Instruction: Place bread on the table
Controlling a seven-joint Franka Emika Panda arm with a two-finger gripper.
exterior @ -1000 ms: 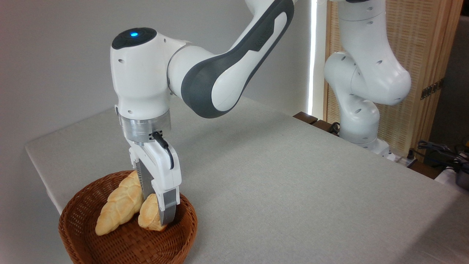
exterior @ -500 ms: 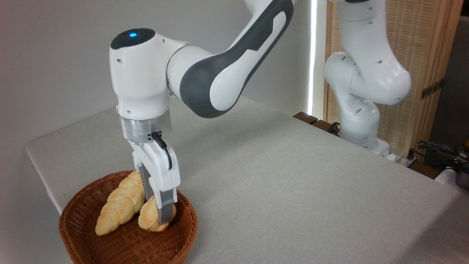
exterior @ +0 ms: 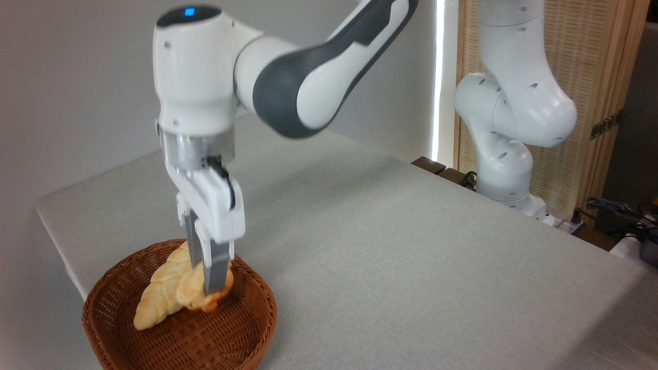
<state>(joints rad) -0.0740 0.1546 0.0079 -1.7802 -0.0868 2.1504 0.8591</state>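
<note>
My gripper (exterior: 208,281) points straight down over the brown wicker basket (exterior: 226,339) and is shut on the bread (exterior: 193,293), a stubby golden-brown roll. The roll hangs a little above the basket floor, partly covered by the near finger. Behind it, the long pale braided loaf (exterior: 157,300) lies in the basket, leaning toward the far rim. The table (exterior: 411,267), light grey and cloth-like, stretches away to the right of the basket.
The basket stands at the table's near left corner, close to the edge. The arm's white base (exterior: 506,169) rises at the far right edge of the table. Cables and a wooden screen lie beyond that edge.
The gripper has risen and shifted slightly left, lifting the small roll off the basket floor. The braided loaf has stayed where it was.
</note>
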